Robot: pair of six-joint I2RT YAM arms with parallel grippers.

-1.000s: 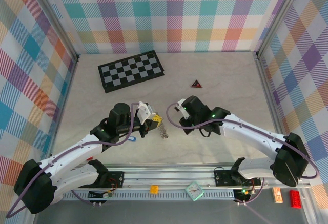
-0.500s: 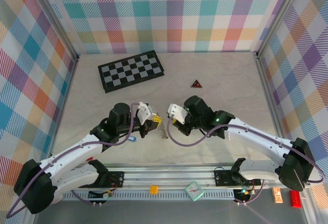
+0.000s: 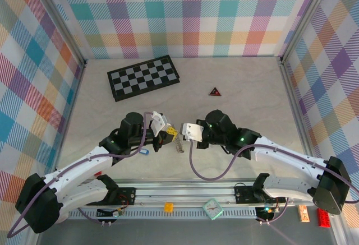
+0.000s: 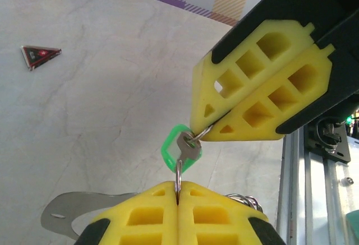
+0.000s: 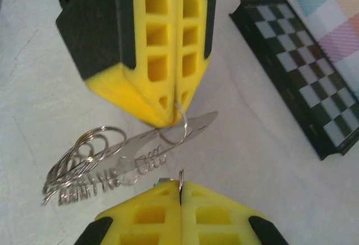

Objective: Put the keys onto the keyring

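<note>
Because the keyring (image 5: 106,178) is thin, slippery, springy wire, the left claw (image 4: 178,184) and right claw (image 5: 180,184), both fully shut, pinch its loop and the green key's own small ring, respectively, by their tips, green key (image 4: 180,152) dangling between, centrally toward the near edge of the tabletop (image 3: 252,99).

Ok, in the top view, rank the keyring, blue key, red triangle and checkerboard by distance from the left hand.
1. keyring, just beside the left hand
2. blue key, nearer edge, leftward
3. red triangle, far right, and checkerboard, far left: too close to call

Keyring (image 5: 106,163): shiny silvery metal. Green key (image 4: 167,155): glossy plastic head. Jaws: matt yellow. Table (image 4: 84,116): smooth, pale, marbled.
</note>
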